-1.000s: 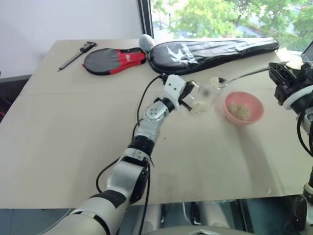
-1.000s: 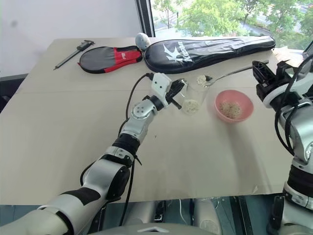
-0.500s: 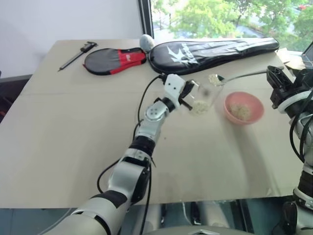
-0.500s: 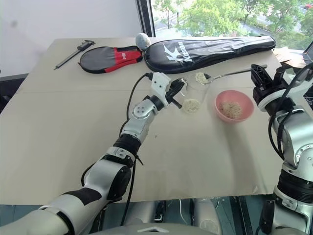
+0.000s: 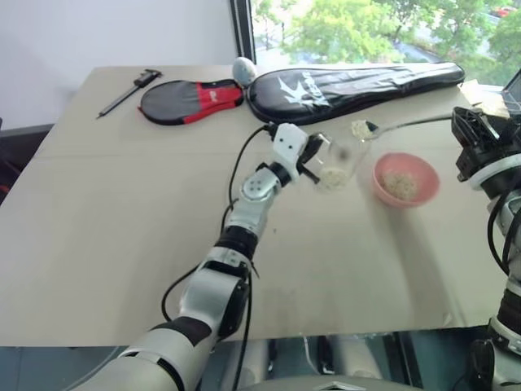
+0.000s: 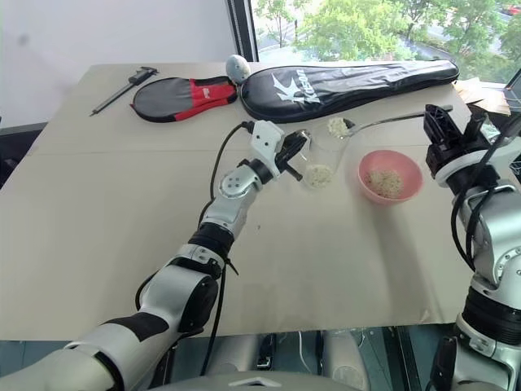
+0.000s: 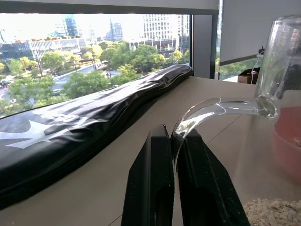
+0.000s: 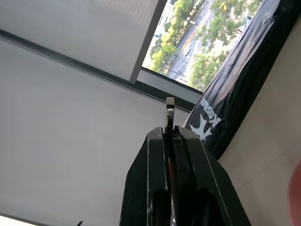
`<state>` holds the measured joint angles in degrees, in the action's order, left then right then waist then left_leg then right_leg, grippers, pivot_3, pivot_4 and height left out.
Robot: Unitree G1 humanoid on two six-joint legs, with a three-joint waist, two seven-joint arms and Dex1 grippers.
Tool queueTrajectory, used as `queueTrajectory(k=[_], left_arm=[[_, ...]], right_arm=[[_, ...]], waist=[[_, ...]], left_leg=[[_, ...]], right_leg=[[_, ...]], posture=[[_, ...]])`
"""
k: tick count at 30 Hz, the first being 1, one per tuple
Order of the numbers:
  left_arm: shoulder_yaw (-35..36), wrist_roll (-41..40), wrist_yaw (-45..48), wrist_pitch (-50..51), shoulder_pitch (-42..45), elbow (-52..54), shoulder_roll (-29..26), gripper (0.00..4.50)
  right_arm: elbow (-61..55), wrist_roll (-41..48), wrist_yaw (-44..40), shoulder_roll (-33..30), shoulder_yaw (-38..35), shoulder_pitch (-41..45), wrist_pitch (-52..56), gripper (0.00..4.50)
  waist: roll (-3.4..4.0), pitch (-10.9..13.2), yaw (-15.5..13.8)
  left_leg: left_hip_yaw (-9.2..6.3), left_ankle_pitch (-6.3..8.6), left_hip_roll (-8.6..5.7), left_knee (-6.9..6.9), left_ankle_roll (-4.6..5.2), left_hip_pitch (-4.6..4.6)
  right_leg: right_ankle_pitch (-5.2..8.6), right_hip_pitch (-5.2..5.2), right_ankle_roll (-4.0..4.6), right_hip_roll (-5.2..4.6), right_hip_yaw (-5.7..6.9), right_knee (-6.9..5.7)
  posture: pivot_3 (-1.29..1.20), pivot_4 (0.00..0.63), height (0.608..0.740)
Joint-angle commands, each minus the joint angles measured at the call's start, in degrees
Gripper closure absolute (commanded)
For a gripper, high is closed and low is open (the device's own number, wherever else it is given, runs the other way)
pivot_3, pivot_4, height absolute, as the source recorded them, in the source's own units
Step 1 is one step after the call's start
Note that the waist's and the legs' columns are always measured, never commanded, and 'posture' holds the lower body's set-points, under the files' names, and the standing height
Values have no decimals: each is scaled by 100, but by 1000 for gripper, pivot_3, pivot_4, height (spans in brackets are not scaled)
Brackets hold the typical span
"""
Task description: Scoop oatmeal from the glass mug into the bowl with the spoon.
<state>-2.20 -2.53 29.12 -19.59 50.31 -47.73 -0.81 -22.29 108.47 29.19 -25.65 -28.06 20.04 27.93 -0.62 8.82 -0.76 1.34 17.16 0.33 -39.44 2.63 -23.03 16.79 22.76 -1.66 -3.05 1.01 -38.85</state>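
A: Where does the small clear glass mug (image 6: 319, 160) sit, and who has it?

B: Mid-table on the beige table (image 6: 106, 212), just left of the small round pink bowl (image 6: 390, 176) with the salmon rim. The left gripper (image 7: 173, 141) is clamped tight on the mug's curved glass handle (image 7: 221, 106); the two black fingers (image 7: 153, 188) pinch it with no gap showing.

A: And the slim silver metal spoon (image 6: 383, 121)?

B: The right gripper (image 6: 446, 130) is clenched on the far end of its thin handle. The spoon lies nearly level in the air, its small oval bowl over the mug's rim, loaded with a heap of pale beige oatmeal flakes (image 6: 337, 126). More flakes lie in the bottom of the mug and a layer sits in the pink bowl.

A: How much room is there around them?

B: The mug and the bowl stand close but apart, a narrow strip of bare table between them. In front of both, toward the robot, the tabletop is open all the way to the near edge. Behind them a long black zipped racket cover (image 6: 350, 80) runs across the back of the table, near the mug but not touching it. A smaller black-and-red racket cover (image 6: 181, 96) lies to its left, with a grey egg-shaped object (image 6: 236, 67) between the two, and a black caliper-like tool (image 6: 126, 86) rests near the back left corner. The bowl is well in from the right edge of the table.

A: Is the right gripper over the table?

B: It hangs over the right side of the table, raised above the bowl's level.
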Motion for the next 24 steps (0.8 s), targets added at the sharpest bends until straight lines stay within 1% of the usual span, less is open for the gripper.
queueTrajectory(k=[1,9,16,21,24], left_arm=[[71,-113,40,-176,171,53,27,4452],[90,-89,81,-224,263,-150,-48,4452],[152,-85,63,-268,342,-342,-245,4452],[256,-79,-8,-263,302,-352,-441,4452],[332,-132,-1,-230,215,-241,-513,4452]], right_arm=[[-322,282,49,22,-253,-27,-319,4500],[-415,352,-22,7,-555,-348,-510,4500],[-290,438,-109,-189,-949,-557,-496,4500],[-6,323,-336,-358,-1130,-908,-323,4500],[253,91,-545,-515,-1125,-1076,-221,4500]], waist=[[0,0,-1],[0,0,-2],[1,0,-1],[1,-1,-2],[1,-1,-1]], left_leg=[[0,0,0,0,0,0],[1,0,0,0,0,0],[3,0,0,0,0,2],[4,0,0,0,0,3],[8,0,0,0,0,4]], right_leg=[[0,0,0,0,0,-1],[0,0,0,0,-1,0],[0,0,0,2,-3,-3],[0,0,0,2,-4,-3],[0,0,0,2,-8,-3]], posture=[[0,150,740],[0,150,740],[0,150,740],[0,150,740],[0,150,740]])
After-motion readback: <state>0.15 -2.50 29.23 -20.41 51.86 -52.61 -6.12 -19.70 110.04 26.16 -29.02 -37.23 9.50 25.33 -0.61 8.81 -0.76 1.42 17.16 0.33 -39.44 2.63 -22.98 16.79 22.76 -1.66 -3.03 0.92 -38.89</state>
